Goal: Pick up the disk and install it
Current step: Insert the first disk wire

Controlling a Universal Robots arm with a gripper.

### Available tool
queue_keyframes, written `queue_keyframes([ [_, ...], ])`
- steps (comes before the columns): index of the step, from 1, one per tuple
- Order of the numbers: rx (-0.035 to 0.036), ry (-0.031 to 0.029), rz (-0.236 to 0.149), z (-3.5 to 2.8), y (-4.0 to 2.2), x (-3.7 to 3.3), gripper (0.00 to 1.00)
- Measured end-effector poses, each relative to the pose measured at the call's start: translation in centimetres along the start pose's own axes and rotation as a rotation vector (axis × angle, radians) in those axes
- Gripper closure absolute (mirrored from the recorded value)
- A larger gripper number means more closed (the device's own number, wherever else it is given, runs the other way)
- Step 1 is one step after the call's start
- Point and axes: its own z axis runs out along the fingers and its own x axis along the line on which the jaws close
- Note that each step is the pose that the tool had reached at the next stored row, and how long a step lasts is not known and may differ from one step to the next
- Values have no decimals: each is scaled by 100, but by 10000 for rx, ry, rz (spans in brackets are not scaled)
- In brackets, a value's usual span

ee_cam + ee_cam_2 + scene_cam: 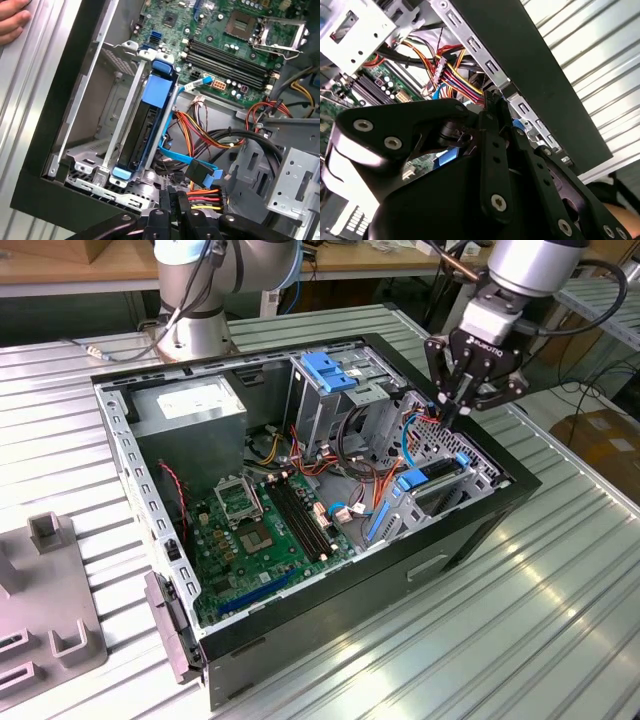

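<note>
- Gripper [448, 412] is hanging at the upper right of the exterior view, above the open computer case [470, 540]. Its fingers are closed on a bundle of coloured power wires.
- Disk [147, 120] is sitting on edge in the grey drive cage [95, 150] inside the case, framed by its blue carrier rail and not touching the gripper.
- In the exterior view the disk [438, 470] is lying just below the fingertips.
- Blue data cable [180, 157] is trailing just beside the cage.
- Motherboard [260, 520] is lying flat at centre frame in the exterior view.
- A person's hand [12, 20] is resting on the ribbed table [560, 620], outside the case wall.
</note>
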Motion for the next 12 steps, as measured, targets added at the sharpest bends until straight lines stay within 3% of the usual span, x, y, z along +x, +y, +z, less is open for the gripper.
queue_keyframes([
  [7,-63,16,1293,34,0,-2,82],
  [10,-84,18,1714,37,0,-2,82],
  [12,-88,15,1797,41,5,6,82],
])
